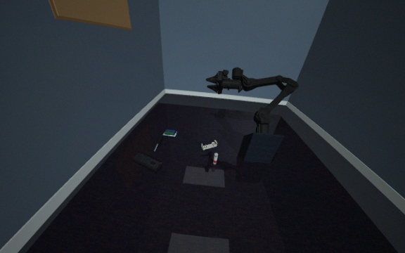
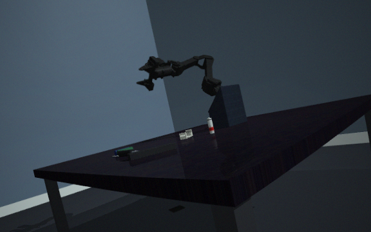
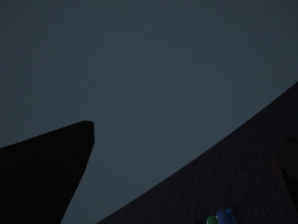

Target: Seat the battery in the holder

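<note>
A white battery (image 1: 215,159) (image 2: 210,125) with a red band near its lower end stands upright on the dark table (image 2: 269,142). A small nub shows on its top in the exterior view. The pale holder (image 1: 209,145) (image 2: 183,136) lies beside it, apart from it and with nothing seen in it. Its spring and lip are too small to make out. My gripper (image 1: 207,83) (image 2: 138,76) (image 3: 189,140) is open and empty, high above the table and well away from both, pointing sideways. Neither battery nor holder shows in the wrist view.
A blue block (image 1: 264,148) (image 2: 235,106) stands by the arm's base. Blue and green items (image 1: 170,132) (image 2: 125,150) (image 3: 224,217) lie on something white at the far side from the arm. A thin pen-like object (image 1: 158,143) and a dark flat device (image 1: 148,161) (image 2: 153,153) lie near them.
</note>
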Available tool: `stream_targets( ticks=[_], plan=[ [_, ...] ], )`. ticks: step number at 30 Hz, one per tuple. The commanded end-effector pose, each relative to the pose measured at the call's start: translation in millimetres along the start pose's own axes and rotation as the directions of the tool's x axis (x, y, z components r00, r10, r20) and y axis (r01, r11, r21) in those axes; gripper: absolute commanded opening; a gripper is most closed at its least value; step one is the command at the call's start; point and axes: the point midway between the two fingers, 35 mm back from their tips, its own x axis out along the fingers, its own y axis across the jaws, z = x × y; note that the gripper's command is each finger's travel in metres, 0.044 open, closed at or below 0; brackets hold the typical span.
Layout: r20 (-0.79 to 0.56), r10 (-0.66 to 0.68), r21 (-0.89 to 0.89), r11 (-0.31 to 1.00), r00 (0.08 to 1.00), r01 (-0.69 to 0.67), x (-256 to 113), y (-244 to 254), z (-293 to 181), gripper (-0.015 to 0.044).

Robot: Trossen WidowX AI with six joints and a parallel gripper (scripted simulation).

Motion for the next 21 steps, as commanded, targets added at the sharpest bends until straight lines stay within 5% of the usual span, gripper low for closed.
stream_targets(
  ticks=[1,7,15,21],
  plan=[
    [-0.010,0.001,0.008,1.000,1.000,-0.001,1.6,0.7,-2.1,0.0374],
    [-0.343,0.015,0.217,0.974,0.939,0.063,40.2,29.1,-76.0,0.0216],
    [-0.740,-0.043,0.250,0.909,0.671,0.334,52.1,77.8,-192.8,0.0006],
    [-0.892,-0.187,0.062,0.852,0.411,0.520,30.7,106.5,-271.8,0.0000]
  ],
)
